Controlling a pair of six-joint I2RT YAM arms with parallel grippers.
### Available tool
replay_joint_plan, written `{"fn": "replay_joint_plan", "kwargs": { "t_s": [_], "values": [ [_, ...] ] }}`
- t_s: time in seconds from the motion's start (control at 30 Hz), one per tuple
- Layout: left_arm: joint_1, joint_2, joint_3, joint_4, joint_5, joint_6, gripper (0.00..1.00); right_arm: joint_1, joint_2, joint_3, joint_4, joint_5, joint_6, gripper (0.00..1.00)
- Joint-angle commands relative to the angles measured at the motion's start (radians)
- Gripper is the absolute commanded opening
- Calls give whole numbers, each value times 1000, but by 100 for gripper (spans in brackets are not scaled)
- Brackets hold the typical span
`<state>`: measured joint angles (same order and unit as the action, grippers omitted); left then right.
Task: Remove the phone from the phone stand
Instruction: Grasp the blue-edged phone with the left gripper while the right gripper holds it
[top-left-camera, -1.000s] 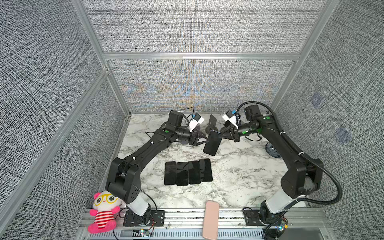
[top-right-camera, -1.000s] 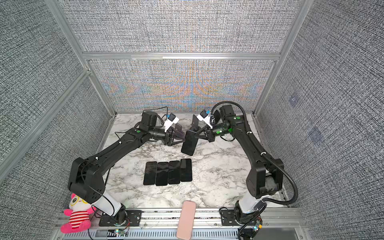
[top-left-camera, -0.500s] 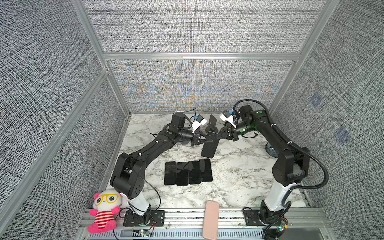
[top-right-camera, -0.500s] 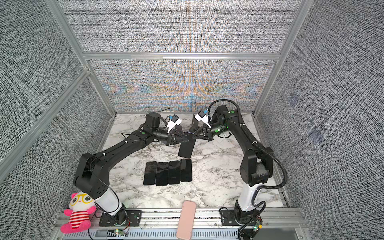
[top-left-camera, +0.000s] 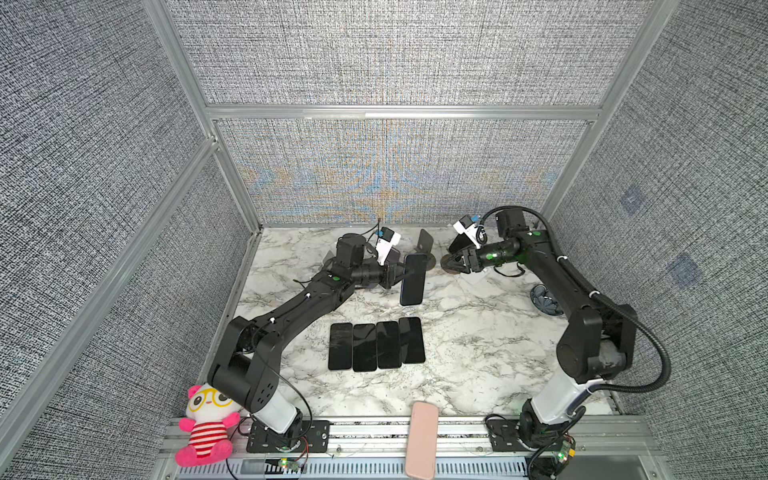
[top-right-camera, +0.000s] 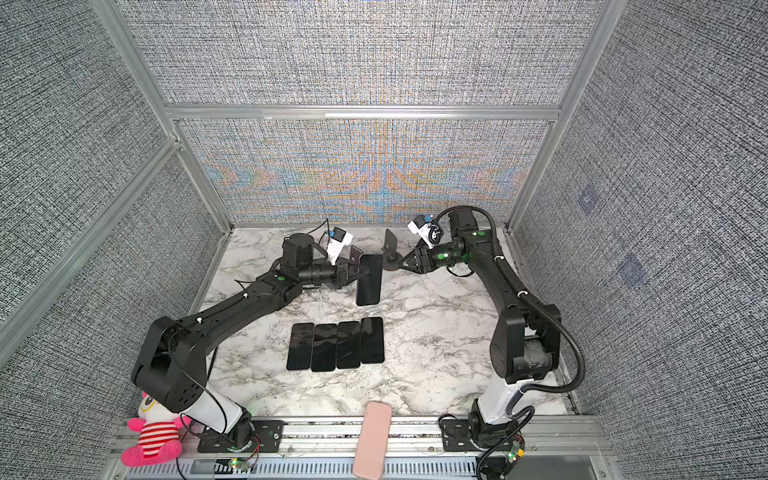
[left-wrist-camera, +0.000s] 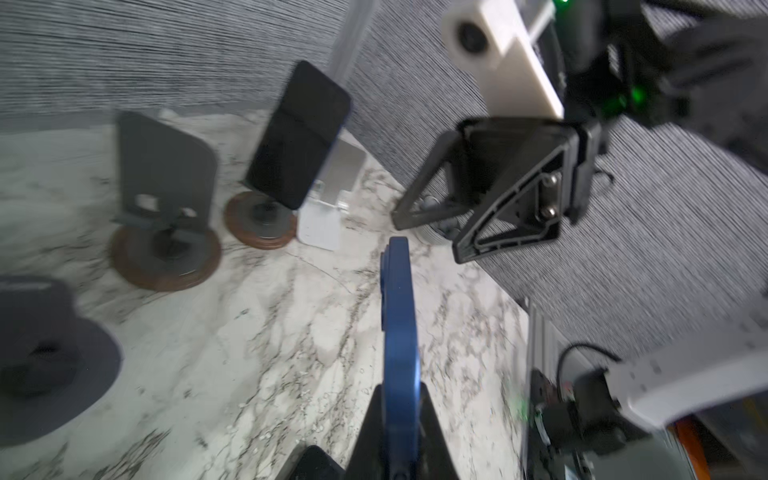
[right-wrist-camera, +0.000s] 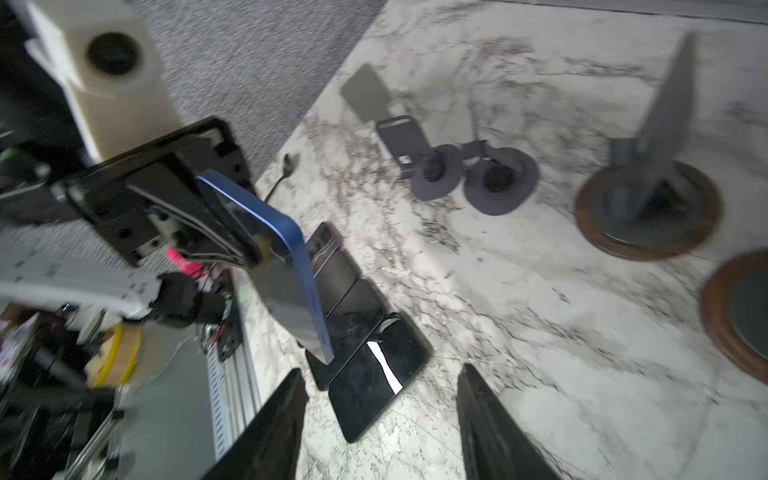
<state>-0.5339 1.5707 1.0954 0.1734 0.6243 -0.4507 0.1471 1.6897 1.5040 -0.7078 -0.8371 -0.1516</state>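
The phone (top-left-camera: 413, 283) is pinched edge-on by the left claw (top-left-camera: 404, 273), above the table (top-left-camera: 478, 353); the right claw (top-left-camera: 452, 261) is spread nearby.

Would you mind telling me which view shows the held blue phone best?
In both top views the phone shows whole, face-on, in the left gripper. Left wrist shows only its blue edge; right wrist shows it blurred, slanted.

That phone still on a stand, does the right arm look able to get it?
Probably yes. The right hand is open and empty, close beside the phone, with nothing visible between them. The left hand holds the blue phone clear of that path.
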Motion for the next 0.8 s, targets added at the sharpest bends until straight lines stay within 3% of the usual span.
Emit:
{"fn": "replay_joint_plan", "kwargs": {
  "t_s": [0.0,0.1,0.23,0.5,0.77],
  "values": [
    [-17,-33,-28,74,-267,-219,0,56,-79,-84,162,230,216,57],
    [-27,-28,-21,38,-315,-305,0,155,-154,-176,224,313,234,65],
    [-46,-24,14,-52,-350,-312,0,271,-189,-228,265,357,256,73],
    [-58,-44,-3,-38,-362,-334,0,412,-155,-209,320,412,239,74],
    [-61,-71,-20,-37,-360,-344,0,443,-97,-176,336,477,292,73]
  ]
}}
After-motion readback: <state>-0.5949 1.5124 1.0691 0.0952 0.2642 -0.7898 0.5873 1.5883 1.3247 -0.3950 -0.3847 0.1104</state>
